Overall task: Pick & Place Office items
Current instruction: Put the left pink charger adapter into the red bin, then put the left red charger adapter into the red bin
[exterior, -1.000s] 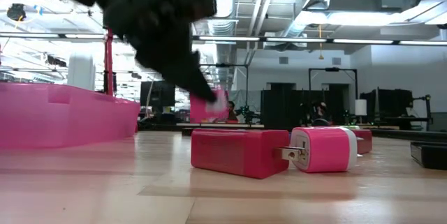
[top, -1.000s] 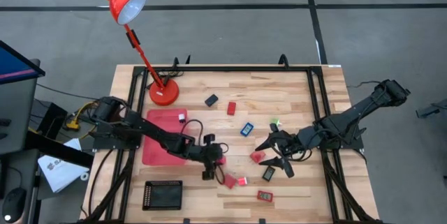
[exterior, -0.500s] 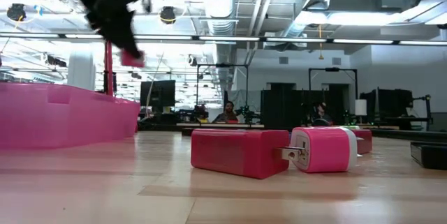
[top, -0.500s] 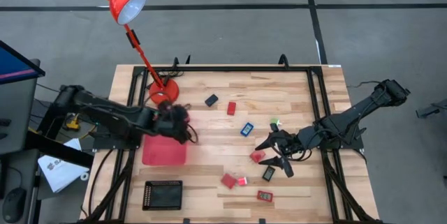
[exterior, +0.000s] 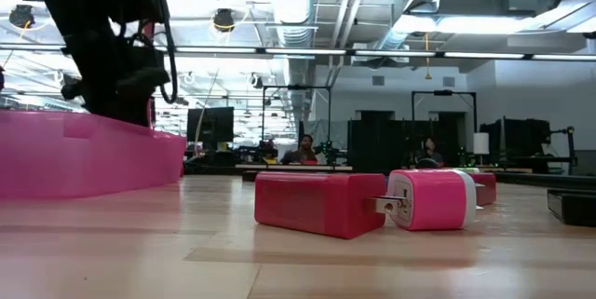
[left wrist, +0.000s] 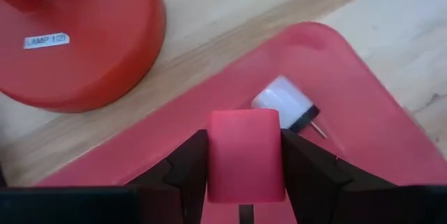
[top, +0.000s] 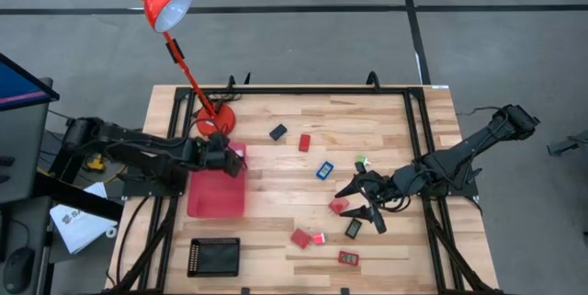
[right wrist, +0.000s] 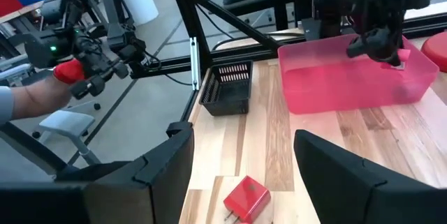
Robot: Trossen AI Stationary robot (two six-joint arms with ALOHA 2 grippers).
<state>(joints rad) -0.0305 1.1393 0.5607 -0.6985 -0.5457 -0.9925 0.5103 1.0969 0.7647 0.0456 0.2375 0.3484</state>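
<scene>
Now | left hand (left wrist: 244, 182) lower over red tray (top: 216, 194) | still gripping red block (left wrist: 244, 154)

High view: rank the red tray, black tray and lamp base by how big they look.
1. red tray
2. black tray
3. lamp base, partly hidden behind the left gripper, so its rank is less sure.

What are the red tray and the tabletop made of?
The red tray looks like thin translucent plastic: light shows through its walls and the surface is smooth with a slight gloss. The tabletop looks like pale wood: joined planks with visible grain.
</scene>
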